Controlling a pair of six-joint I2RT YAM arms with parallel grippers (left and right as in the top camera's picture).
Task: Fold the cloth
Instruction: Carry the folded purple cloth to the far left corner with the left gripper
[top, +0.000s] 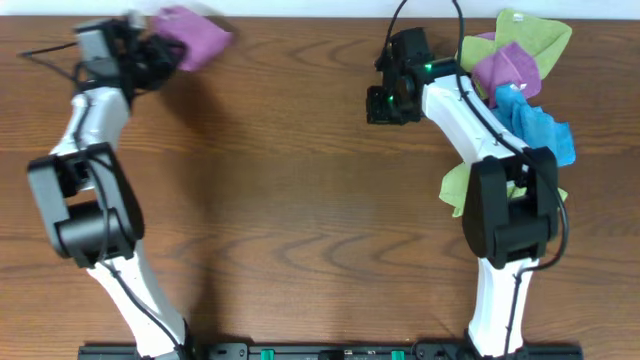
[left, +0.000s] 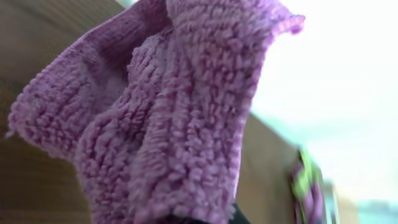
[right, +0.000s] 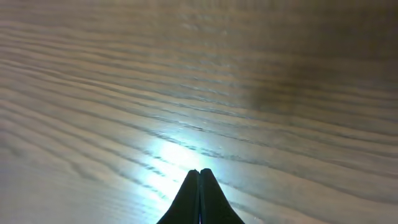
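Observation:
A purple fleecy cloth (top: 192, 36) is bunched at the far left of the table, at the tip of my left gripper (top: 150, 55). In the left wrist view the cloth (left: 168, 118) fills about half the frame, hangs in folds and hides the jaws, which are shut on its lower edge (left: 205, 214). My right gripper (top: 385, 100) is over bare wood at the centre right of the table. In the right wrist view its fingers (right: 199, 172) are pressed together, empty, just above the table.
A pile of cloths, green (top: 520, 35), purple (top: 505, 68) and blue (top: 540, 125), lies at the far right beside the right arm. Another green cloth (top: 455, 188) lies under the right arm. The pile shows blurred in the left wrist view (left: 308, 186).

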